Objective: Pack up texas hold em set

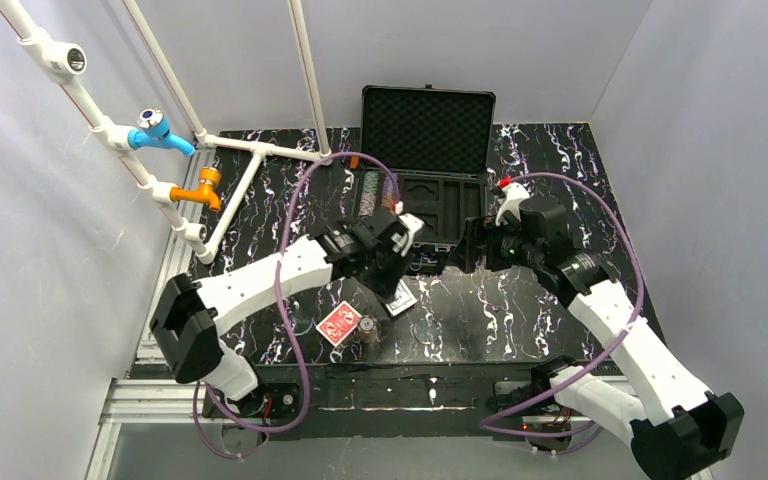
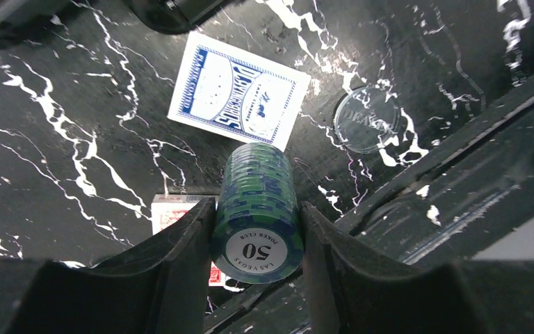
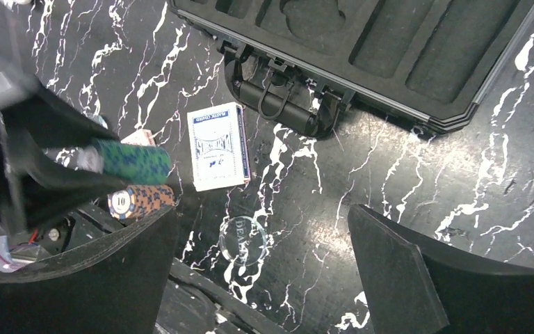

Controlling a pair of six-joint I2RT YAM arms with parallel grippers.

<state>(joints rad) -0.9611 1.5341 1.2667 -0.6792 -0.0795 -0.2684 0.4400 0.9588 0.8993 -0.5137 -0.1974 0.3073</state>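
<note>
The black briefcase (image 1: pixel 427 170) lies open at the back centre, foam lid up; its tray and handle show in the right wrist view (image 3: pixel 361 49). My left gripper (image 1: pixel 390 265) (image 2: pixel 257 207) is shut on a green-and-blue stack of "50" poker chips (image 2: pixel 259 188), held on its side above the table in front of the case. The blue-backed deck (image 2: pixel 235 90) (image 3: pixel 217 146) lies flat below it. The red-backed deck (image 1: pixel 339 323) lies nearer the front. An orange "10" chip stack (image 3: pixel 139 200) lies beside it. My right gripper (image 1: pixel 470 250) (image 3: pixel 261 223) is open and empty.
A clear round dealer button (image 3: pixel 243 240) lies on the black marble table (image 1: pixel 520 310) under my right gripper. More chips (image 1: pixel 367 195) sit at the case's left side. A white pipe frame with blue and orange taps (image 1: pixel 175 160) stands at the back left.
</note>
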